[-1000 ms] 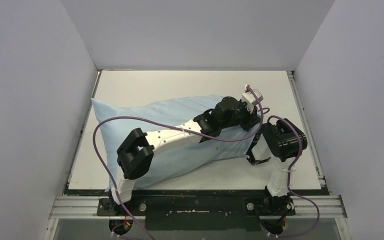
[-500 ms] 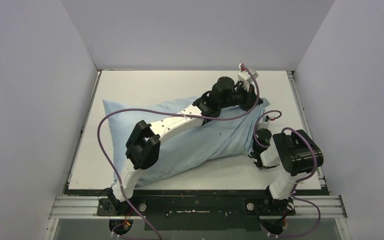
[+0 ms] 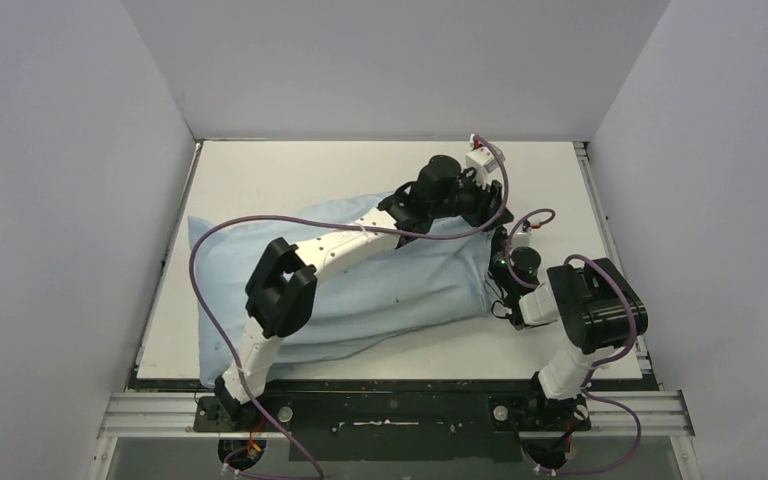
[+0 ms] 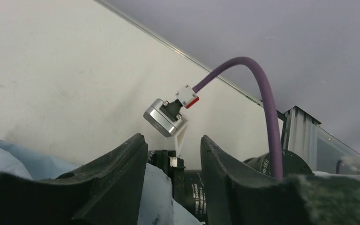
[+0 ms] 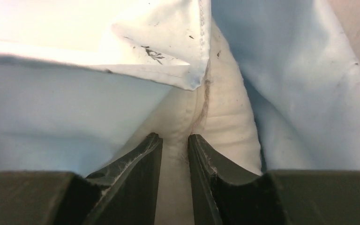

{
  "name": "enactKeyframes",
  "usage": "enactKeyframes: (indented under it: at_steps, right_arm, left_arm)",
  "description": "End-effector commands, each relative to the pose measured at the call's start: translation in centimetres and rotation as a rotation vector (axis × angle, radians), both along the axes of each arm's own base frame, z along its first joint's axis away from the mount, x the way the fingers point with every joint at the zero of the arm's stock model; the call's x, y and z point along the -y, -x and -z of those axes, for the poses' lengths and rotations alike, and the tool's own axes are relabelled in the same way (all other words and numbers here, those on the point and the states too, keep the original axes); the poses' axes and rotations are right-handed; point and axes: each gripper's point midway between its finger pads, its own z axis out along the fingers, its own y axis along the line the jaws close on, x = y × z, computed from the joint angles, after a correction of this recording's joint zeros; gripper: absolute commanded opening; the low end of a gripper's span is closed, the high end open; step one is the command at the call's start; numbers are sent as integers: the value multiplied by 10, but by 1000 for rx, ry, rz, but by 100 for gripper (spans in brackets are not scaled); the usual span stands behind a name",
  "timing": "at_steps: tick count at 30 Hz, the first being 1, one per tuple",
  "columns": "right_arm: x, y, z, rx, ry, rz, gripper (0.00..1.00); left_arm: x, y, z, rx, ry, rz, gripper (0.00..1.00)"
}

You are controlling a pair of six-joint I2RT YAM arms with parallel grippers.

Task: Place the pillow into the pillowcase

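One pillow (image 5: 225, 122) in one pillowcase (image 3: 390, 290), one left gripper (image 4: 173, 140), one right gripper (image 5: 174, 138).

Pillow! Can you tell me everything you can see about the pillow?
The pillow is off-white, plump and soft, with a stitched seam and tiny dark specks. It sits stuffed inside the light blue pillowcase, which lies on the table; only its end shows at the opening. The right claw holds its open fingers around a fold of that end.
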Motion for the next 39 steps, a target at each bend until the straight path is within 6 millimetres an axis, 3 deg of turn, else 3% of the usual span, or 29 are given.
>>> enactKeyframes:
  at_steps: [1, 7, 12, 16, 20, 24, 28, 33, 39]
  right_arm:
    - [1, 4, -3, 18, 50, -65, 30]
    - [73, 2, 10, -104, 191, 75, 41]
    - [122, 2, -13, -174, 403, 156, 48]
    - [135, 3, -48, -138, 545, 145, 62]
    - [107, 2, -82, 48, 545, -15, 73]
    - [81, -13, -83, 134, 499, -179, 77]
    - [47, -40, -73, 147, 465, -385, 77]
    - [28, -72, -77, 179, 414, -426, 78]
    - [-13, -96, -45, 123, 441, -575, 78]
  left_arm:
    - [-42, 11, -77, 143, 35, -68, 46]
    - [-107, 14, -72, 158, -47, -278, 54]
    - [-171, 15, -41, 90, -189, -499, 57]
    - [-223, 24, -1, 16, -296, -668, 58]
    - [-258, 38, 39, -48, -345, -764, 59]
    - [-266, 48, 67, -86, -316, -767, 60]
    - [-250, 53, 70, -52, -267, -688, 60]
    - [-251, 56, 80, -28, -306, -655, 60]
    - [-249, 60, 78, -17, -297, -636, 60]
